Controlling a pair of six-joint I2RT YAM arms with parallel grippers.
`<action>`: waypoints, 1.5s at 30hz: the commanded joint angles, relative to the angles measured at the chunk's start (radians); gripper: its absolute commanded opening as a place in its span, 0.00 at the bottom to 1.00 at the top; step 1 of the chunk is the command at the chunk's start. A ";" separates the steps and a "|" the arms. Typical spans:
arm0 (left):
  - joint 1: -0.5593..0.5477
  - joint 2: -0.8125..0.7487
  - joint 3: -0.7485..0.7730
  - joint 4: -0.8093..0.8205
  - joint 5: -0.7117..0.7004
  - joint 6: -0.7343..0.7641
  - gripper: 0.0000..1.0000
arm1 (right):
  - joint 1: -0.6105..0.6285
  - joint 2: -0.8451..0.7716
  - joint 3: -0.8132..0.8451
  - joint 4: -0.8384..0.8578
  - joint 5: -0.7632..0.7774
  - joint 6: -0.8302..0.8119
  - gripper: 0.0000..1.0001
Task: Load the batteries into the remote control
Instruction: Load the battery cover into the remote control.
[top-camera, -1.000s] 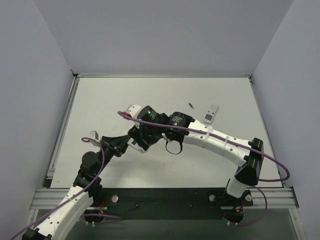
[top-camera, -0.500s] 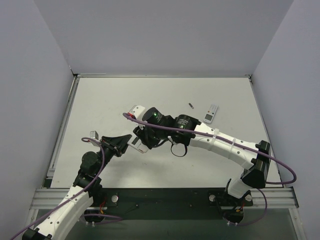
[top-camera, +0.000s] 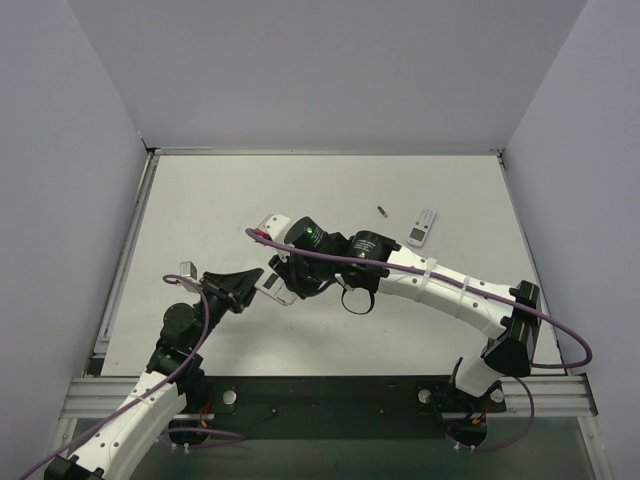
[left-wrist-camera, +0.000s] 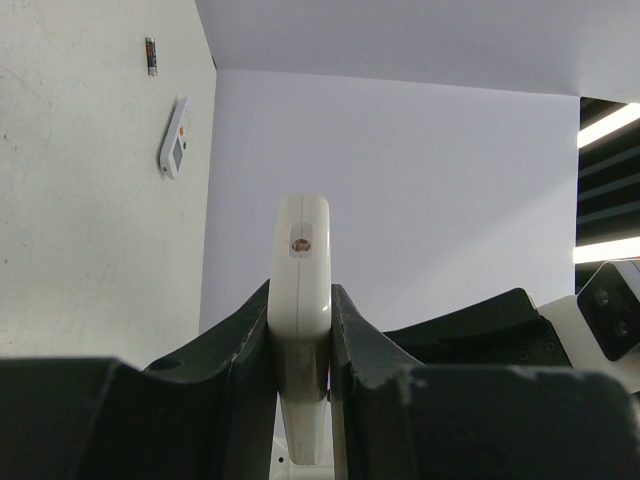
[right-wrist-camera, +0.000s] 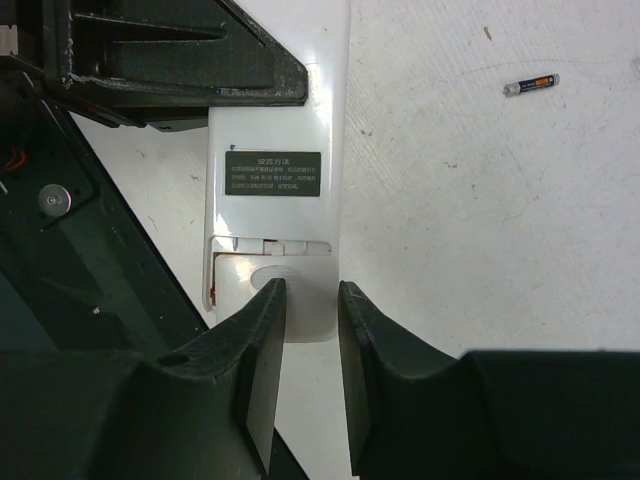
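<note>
Remote control (right-wrist-camera: 275, 130): held over the counter (right-wrist-camera: 480, 230), left of centre in the right wrist view. Its white back faces the camera, with a dark label (right-wrist-camera: 272, 173) mid-body and the battery bay end (right-wrist-camera: 262, 258) toward the bottom of the frame.
Left hand (left-wrist-camera: 300, 310): clamped on the remote's front and back faces, which show edge-on at the centre of its own view.
Right hand (right-wrist-camera: 305, 295): fingers a narrow gap apart, poised over the bay end, with nothing seen between them.
Batteries: no red ones in sight in any view. Whether one already sits in the bay I cannot tell.
Other things: a small dark battery (right-wrist-camera: 531, 85) at upper right on the counter and a white-faced remote (top-camera: 424, 227) right of centre in the top view, both well apart from the work.
Handling: probably light, stiff, smooth plastic that may slip or twist under a push. It is best gripped on the long sides near the middle, leaving the bay free. The bay lip and contacts look the most fragile, so press gently.
</note>
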 joint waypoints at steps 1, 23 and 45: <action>-0.003 -0.004 -0.165 0.089 -0.016 -0.018 0.00 | -0.002 -0.020 0.001 0.007 -0.027 0.006 0.22; -0.005 -0.003 -0.167 0.105 -0.022 -0.030 0.00 | 0.031 0.011 0.001 -0.009 -0.122 -0.065 0.20; -0.005 0.010 -0.167 0.122 0.003 -0.003 0.00 | 0.031 -0.044 0.009 0.034 -0.152 -0.124 0.23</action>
